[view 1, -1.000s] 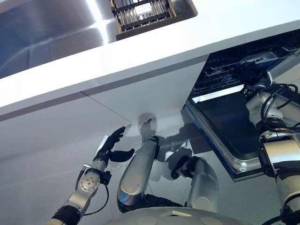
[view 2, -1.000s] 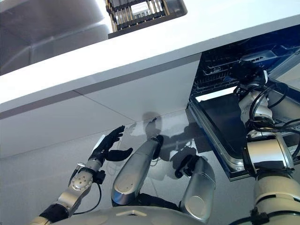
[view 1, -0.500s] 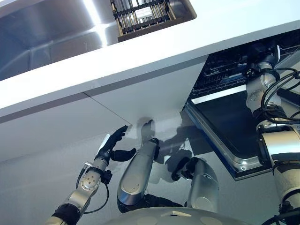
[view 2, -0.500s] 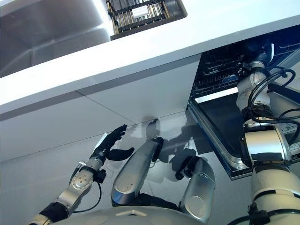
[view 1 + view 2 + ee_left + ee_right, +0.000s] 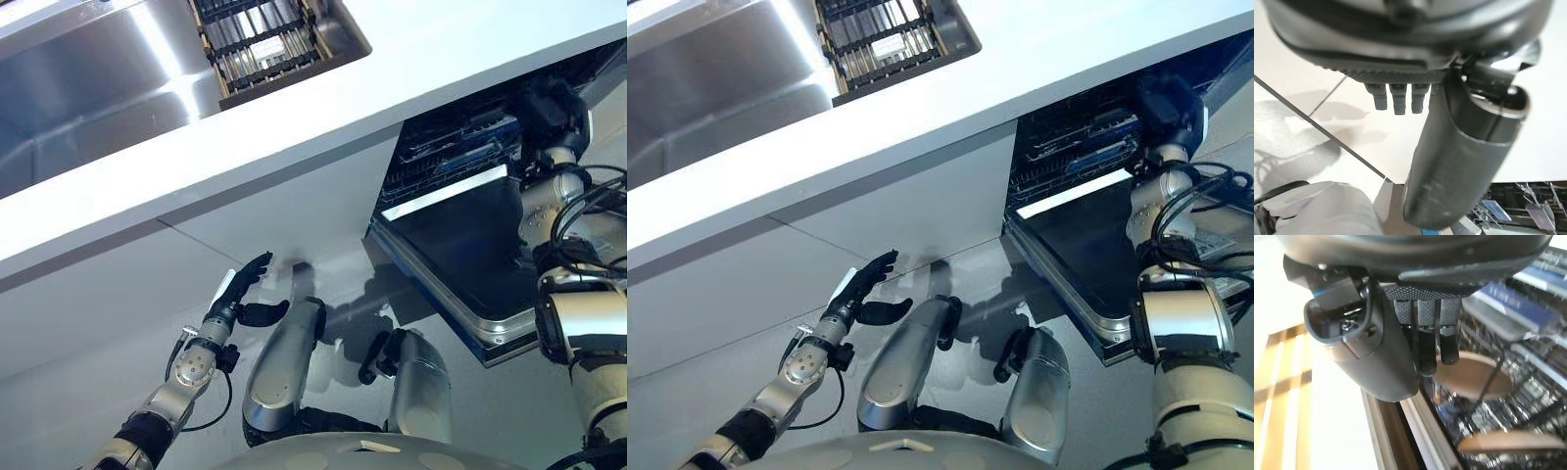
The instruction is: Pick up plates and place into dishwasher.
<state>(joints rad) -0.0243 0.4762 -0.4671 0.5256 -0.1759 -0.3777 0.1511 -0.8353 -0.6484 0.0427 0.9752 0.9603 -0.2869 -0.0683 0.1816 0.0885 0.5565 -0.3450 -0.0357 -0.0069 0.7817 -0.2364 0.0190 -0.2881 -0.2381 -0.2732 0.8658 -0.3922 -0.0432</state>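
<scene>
A long white countertop is running above flat white cabinet fronts, well above the open left hand. Light is glinting off a stainless steel sink basin sunk into it. A pale glossy floor is lying beneath the hand.

The room is bright. Light from above makes a white streak of glare on the steel sink and shines off the white worktop. Soft grey shadows lie on the floor. Inside the dishwasher it is dark. Up close, the right hand looks blurry, and so do the plates behind it.
</scene>
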